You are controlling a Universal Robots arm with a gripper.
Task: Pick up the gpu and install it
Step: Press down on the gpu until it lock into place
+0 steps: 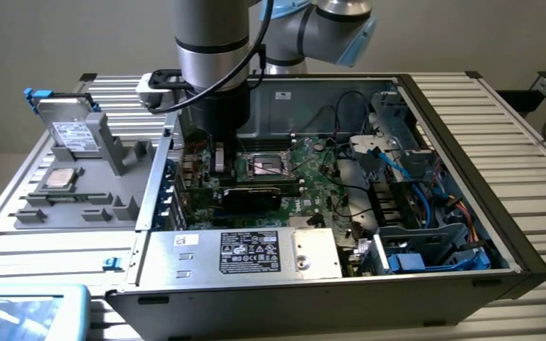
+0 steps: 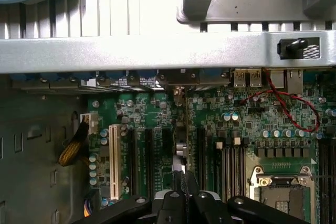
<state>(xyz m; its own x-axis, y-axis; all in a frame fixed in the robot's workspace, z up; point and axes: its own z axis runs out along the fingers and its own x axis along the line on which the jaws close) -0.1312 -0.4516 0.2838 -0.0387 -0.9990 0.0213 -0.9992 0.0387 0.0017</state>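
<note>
The gripper (image 2: 181,190) is down inside the open computer case (image 1: 463,128), over the motherboard (image 2: 247,124). Its fingers (image 2: 177,182) are closed close together on the top edge of the gpu (image 2: 180,145), which stands on edge directly beneath the gripper and runs away from it toward the rear wall of the case (image 2: 157,51). In the wrist view the card shows as a thin vertical line among the dark expansion slots (image 2: 142,156), with a white slot (image 2: 113,161) just to one side; whether it is fully seated cannot be told. In the exterior view the gpu (image 1: 249,195) lies as a dark bar just below the arm (image 1: 211,85), beside the empty CPU socket (image 1: 265,165). Beyond the case wall, on the worktop (image 1: 26,234), a grey fixture tray (image 1: 74,192) holds a silver hard drive (image 1: 72,131) standing upright, well apart from the gripper.
</note>
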